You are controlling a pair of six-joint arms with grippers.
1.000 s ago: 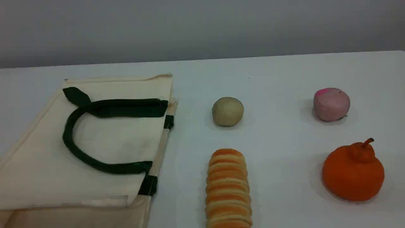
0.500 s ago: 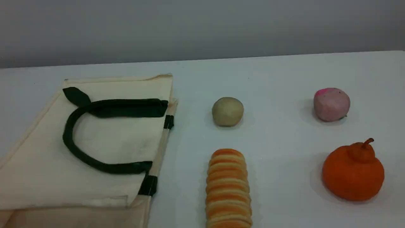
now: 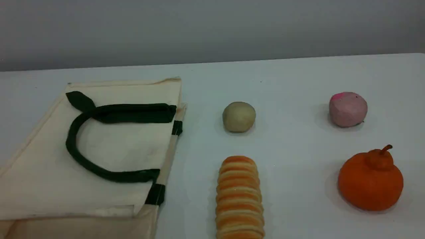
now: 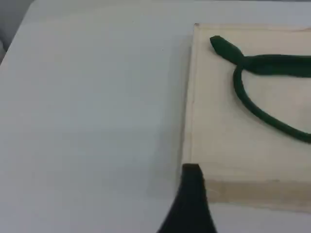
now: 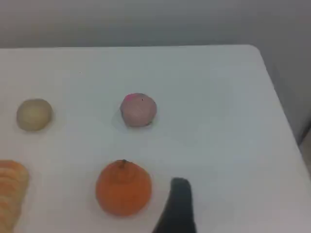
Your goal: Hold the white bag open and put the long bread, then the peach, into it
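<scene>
The white bag point(image 3: 119, 146) lies flat and closed at the table's left, its dark green handle point(image 3: 70, 146) folded over the top. The long bread point(image 3: 239, 196) lies lengthwise at front centre, its near end cut off by the frame. At the far right sits the pale pink peach point(image 3: 348, 109). Neither arm shows in the scene view. One dark fingertip point(image 4: 192, 194) of my left gripper hangs over the bag's point(image 4: 218, 121) near left corner. One fingertip point(image 5: 180, 204) of my right gripper hangs just right of the orange fruit, with the peach point(image 5: 138, 110) farther off. Both grippers hold nothing.
A beige-tan ball point(image 3: 239, 117) rests beyond the bread. An orange stemmed fruit point(image 3: 370, 181) stands at the front right, in front of the peach. The table's right edge point(image 5: 282, 107) runs well to the right of the fruits in the right wrist view.
</scene>
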